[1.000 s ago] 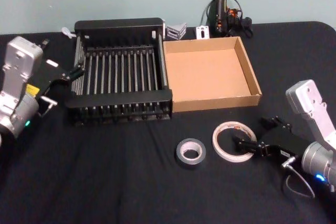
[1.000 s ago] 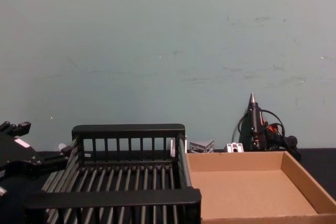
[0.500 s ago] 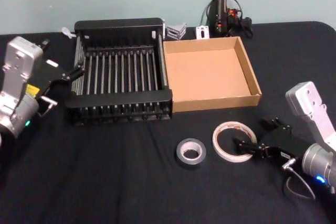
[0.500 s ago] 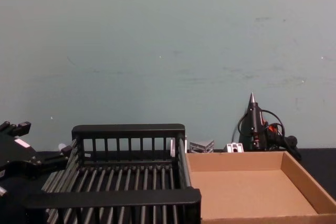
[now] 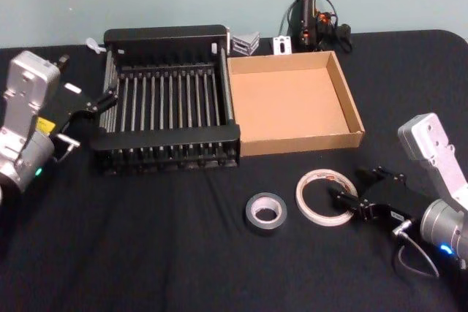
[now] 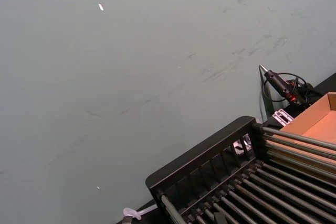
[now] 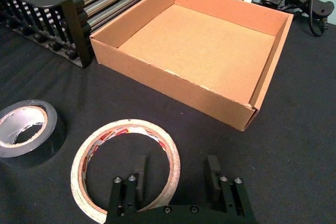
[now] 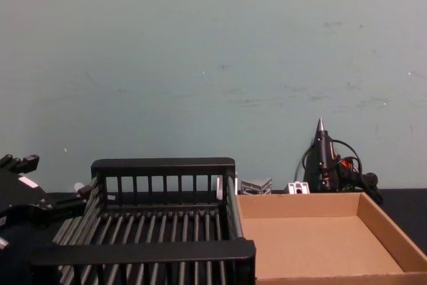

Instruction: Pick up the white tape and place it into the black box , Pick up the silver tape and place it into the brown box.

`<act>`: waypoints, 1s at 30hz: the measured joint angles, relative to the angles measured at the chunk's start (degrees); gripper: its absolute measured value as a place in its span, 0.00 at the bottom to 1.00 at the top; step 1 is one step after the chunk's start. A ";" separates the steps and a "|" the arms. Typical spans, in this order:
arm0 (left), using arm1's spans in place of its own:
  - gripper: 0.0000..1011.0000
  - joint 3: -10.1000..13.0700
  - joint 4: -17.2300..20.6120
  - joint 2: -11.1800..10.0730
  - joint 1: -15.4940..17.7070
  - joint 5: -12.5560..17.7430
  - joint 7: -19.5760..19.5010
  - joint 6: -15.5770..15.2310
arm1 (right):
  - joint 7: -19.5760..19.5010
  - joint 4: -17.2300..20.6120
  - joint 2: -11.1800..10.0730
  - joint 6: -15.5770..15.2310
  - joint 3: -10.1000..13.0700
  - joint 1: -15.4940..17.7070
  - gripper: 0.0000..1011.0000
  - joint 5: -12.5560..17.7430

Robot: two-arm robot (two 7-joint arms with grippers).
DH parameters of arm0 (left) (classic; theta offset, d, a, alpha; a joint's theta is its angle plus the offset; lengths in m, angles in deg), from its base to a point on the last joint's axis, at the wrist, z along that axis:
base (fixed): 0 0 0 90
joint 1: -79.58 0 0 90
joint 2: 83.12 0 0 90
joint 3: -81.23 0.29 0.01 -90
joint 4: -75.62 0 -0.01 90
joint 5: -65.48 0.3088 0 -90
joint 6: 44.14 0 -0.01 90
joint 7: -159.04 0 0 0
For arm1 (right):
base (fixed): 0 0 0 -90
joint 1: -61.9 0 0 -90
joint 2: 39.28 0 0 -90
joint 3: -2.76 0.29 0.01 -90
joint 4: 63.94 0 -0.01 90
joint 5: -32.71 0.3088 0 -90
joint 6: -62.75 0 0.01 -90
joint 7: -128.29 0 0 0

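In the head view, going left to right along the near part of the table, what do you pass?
Silver tape → white tape → right gripper, open at the white tape's right side. Farther back, left to right: left gripper, black box, brown box.

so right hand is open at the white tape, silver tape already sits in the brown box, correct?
Not quite. The silver tape lies on the table, beside the white tape; the brown box holds nothing, as the head view shows. The right hand is open at the white tape, as you said.
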 joint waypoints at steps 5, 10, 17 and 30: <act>0.99 0.00 0.00 0.00 0.00 0.00 0.00 0.00 | -0.01 0.00 -0.01 0.00 -0.01 0.00 0.57 0.04; 0.99 0.00 0.00 0.00 0.00 0.00 0.00 0.00 | -0.05 0.00 -0.02 0.00 -0.02 0.00 0.41 0.07; 0.99 0.00 0.00 0.00 0.00 0.00 0.00 0.00 | -0.07 0.00 -0.01 0.00 -0.01 0.00 0.18 0.11; 0.99 0.00 0.00 0.00 0.00 0.00 0.00 0.00 | -0.07 0.00 -0.01 0.00 -0.01 0.00 0.07 0.12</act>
